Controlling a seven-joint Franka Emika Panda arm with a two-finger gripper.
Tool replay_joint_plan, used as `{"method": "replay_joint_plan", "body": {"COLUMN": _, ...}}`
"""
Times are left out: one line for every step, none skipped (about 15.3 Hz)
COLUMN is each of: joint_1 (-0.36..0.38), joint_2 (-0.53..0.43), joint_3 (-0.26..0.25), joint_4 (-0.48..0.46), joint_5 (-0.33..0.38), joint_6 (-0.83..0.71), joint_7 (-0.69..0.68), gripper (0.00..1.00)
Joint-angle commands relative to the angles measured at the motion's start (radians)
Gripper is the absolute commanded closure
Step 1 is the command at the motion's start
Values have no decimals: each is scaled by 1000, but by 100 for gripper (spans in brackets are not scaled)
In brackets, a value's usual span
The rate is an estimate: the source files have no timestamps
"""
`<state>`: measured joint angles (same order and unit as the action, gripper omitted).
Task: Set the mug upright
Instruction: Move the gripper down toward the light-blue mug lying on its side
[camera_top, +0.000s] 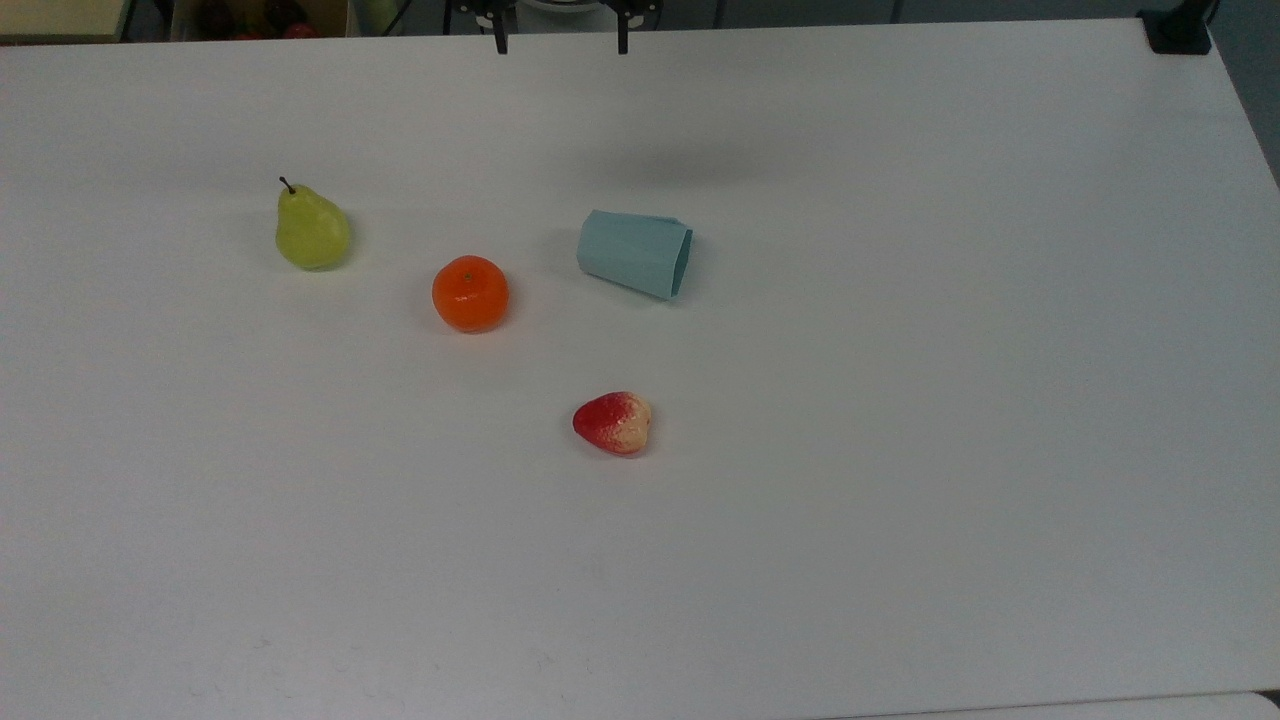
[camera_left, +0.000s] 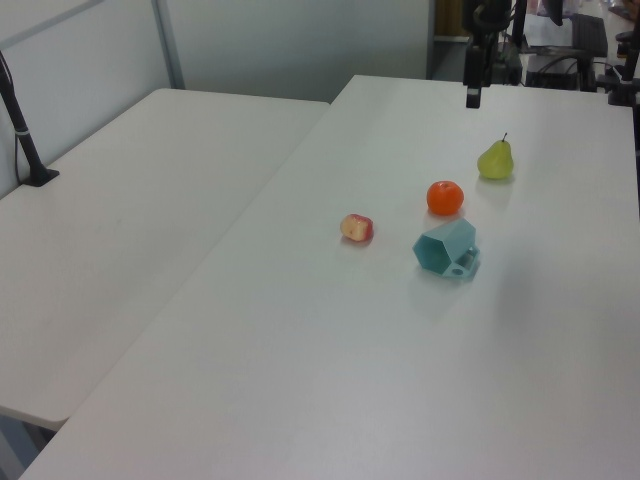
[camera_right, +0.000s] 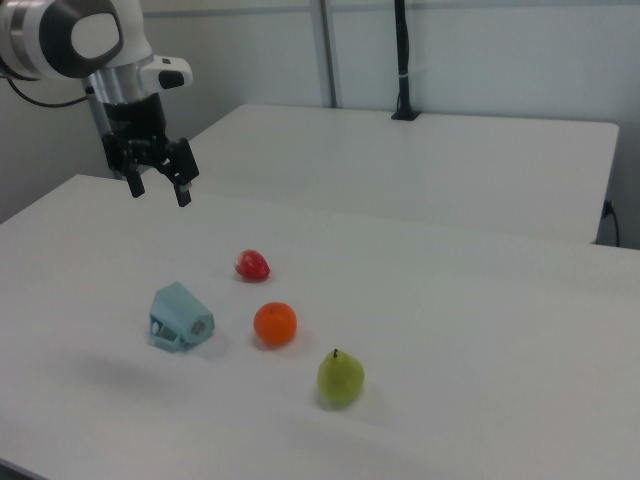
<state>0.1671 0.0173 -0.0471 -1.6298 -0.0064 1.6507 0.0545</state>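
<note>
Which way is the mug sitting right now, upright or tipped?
Tipped. The mug lies on its side on the table, its open mouth facing the top view's right, teal inside visible in the left view.

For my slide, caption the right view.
Open claw hovering above a tipped light-blue mug, strawberry, orange and pear.

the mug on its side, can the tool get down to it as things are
Probably yes. The tool hangs open above the table, apart from the mug, and nothing stands between them. The orange, strawberry and pear all lie clear of the mug, so its sides look free.
</note>
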Motion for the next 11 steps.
{"method": "replay_joint_plan", "body": {"joint_1": -8, "joint_2": -30, "joint_3": -5, "joint_4": -30, "joint_5": 5, "joint_6": -2, "joint_7": -22, "gripper": 0}}
{"method": "replay_joint_plan", "body": {"joint_1": -8, "joint_2": -28, "joint_3": -5, "joint_4": -30, "joint_5": 5, "joint_6": -5, "joint_7": -24, "gripper": 0}}
{"method": "replay_joint_plan", "body": {"joint_1": -6, "joint_2": -26, "joint_3": -5, "joint_4": -30, "joint_5": 5, "joint_6": -3, "joint_7": -24, "gripper": 0}}
{"method": "replay_joint_plan", "body": {"joint_1": -3, "joint_2": -23, "joint_3": -3, "joint_4": -30, "joint_5": 5, "joint_6": -3, "joint_7": -24, "gripper": 0}}
{"method": "replay_joint_plan", "body": {"joint_1": 0, "joint_2": -19, "joint_3": -3, "joint_4": -30, "joint_5": 3, "joint_6": 0, "joint_7": -22, "gripper": 0}}
{"method": "replay_joint_plan", "body": {"joint_1": 2, "joint_2": -14, "joint_3": 0, "joint_4": -27, "joint_5": 3, "joint_6": -2, "joint_7": -19, "gripper": 0}}
{"method": "replay_joint_plan", "body": {"joint_1": 5, "joint_2": -13, "joint_3": 1, "joint_4": -25, "joint_5": 3, "joint_6": -5, "joint_7": -12, "gripper": 0}}
{"method": "replay_joint_plan", "body": {"joint_1": 12, "joint_2": -5, "joint_3": 6, "joint_4": -25, "joint_5": 2, "joint_6": -5, "joint_7": -2, "gripper": 0}}
{"method": "replay_joint_plan", "body": {"joint_1": 38, "joint_2": 6, "joint_3": 6, "joint_4": -24, "joint_5": -19, "joint_6": -3, "joint_7": 46, "gripper": 0}}
{"method": "replay_joint_plan", "body": {"joint_1": 57, "joint_2": 15, "joint_3": 6, "joint_4": -25, "joint_5": -71, "joint_6": -2, "joint_7": 73, "gripper": 0}}
{"method": "replay_joint_plan", "body": {"joint_1": 83, "joint_2": 30, "joint_3": 10, "joint_4": -24, "joint_5": -130, "joint_6": -6, "joint_7": 89, "gripper": 0}}
